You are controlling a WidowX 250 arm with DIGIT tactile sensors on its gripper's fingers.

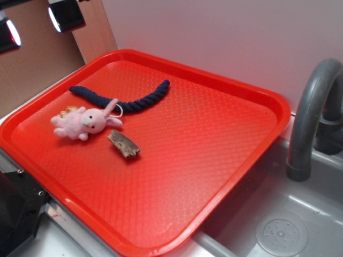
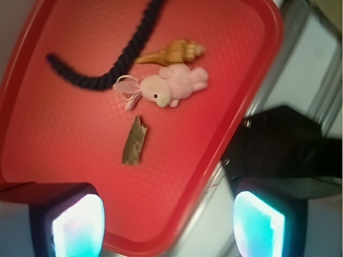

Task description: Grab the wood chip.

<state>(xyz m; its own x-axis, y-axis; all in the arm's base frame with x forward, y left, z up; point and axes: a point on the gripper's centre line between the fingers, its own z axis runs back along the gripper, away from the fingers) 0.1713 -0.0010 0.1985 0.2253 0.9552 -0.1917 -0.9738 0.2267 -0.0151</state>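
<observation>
The wood chip (image 1: 124, 144) (image 2: 134, 141) is a small flat brown piece with a ragged dark end. It lies on the red tray (image 1: 257, 101) (image 2: 32, 176), just in front of the pink plush bunny (image 1: 86, 123) (image 2: 169, 88). My gripper (image 1: 35, 24) (image 2: 169, 227) hangs high above the tray's far left corner, well apart from the chip. It is open, its two lit fingertips (image 2: 77, 227) stand wide apart, and nothing is between them.
A long navy rope (image 1: 123, 99) (image 2: 107, 69) curves behind the bunny, and a tan seashell (image 1: 71, 110) (image 2: 171, 52) lies beside it. A grey faucet (image 1: 313, 107) and sink drain (image 1: 281, 233) are to the right. A black block (image 1: 16, 214) sits at the tray's near left.
</observation>
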